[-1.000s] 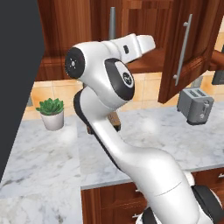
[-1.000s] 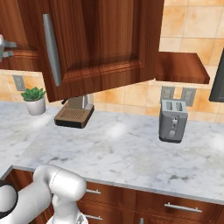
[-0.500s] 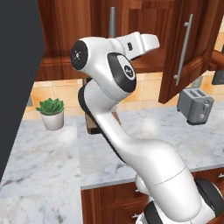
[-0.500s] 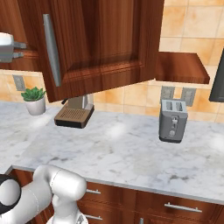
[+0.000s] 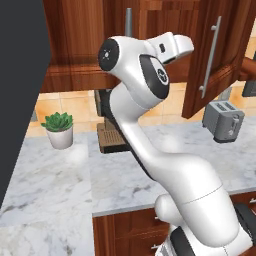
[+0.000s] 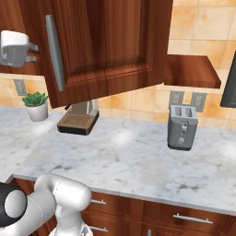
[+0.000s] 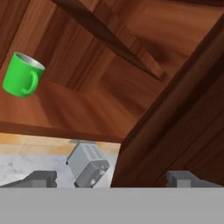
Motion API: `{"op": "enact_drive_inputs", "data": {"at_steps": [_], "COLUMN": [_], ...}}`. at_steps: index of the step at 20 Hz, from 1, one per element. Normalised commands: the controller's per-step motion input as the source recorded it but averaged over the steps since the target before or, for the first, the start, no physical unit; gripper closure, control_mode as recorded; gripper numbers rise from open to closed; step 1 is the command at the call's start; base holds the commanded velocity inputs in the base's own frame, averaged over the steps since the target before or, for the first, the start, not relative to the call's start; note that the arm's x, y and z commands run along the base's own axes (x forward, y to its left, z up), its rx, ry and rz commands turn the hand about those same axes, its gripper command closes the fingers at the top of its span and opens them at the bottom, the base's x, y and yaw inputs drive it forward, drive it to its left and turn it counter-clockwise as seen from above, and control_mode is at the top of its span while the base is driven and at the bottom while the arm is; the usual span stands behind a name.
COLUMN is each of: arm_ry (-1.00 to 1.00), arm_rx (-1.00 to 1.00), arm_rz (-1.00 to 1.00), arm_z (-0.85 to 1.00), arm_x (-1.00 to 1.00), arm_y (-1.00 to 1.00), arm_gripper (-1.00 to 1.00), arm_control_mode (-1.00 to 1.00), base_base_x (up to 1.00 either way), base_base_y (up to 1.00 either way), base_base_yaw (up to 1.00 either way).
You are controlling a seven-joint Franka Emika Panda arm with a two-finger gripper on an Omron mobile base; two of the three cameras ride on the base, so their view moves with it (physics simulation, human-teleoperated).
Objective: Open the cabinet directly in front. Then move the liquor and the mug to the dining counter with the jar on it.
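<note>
Sitting on the cabinet [image 7: 100,87] shelf, the mug [image 7: 22,74] shows up at the hand view's upper left, well away from the gripper [image 7: 111,178], whose fingers are spread wide with nothing between them. One door [image 6: 106,46] hangs swung open over the counter [image 6: 138,156], with the toaster [image 6: 182,126] below it.

Cabinet [image 6: 106,46]: door swung open, grey bar handle [image 6: 55,53] shown upright.
Gripper [image 6: 33,53]: seen at left edge, beside the handle.
Worktop [image 6: 124,161]: toaster [image 6: 181,126], potted plant [image 6: 36,105], coffee machine [image 6: 79,120].
</note>
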Motion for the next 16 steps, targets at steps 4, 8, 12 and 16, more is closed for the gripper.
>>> {"op": "enact_drive_inputs", "data": {"at_steps": [4,8,12,16], "arm_ry": [0.19,0.16,0.06,0.01], "arm_rx": [0.00,0.00,0.00,0.00], "arm_rz": [0.00,0.00,0.00,0.00], "arm_z": [-0.02,-0.20,-0.18,-0.16], "arm_x": [0.17,0.04,-0.07,-0.22], "arm_y": [-0.10,-0.04,-0.05,-0.19], "arm_gripper": [-1.00,-1.00,-1.00,-1.00], "arm_control_mode": [-1.00,-1.00,-1.00,-1.00], "base_base_x": [0.00,0.00,0.00,0.00], "base_base_y": [0.00,0.00,0.00,0.00], "base_base_yaw": [0.00,0.00,0.00,0.00]}}
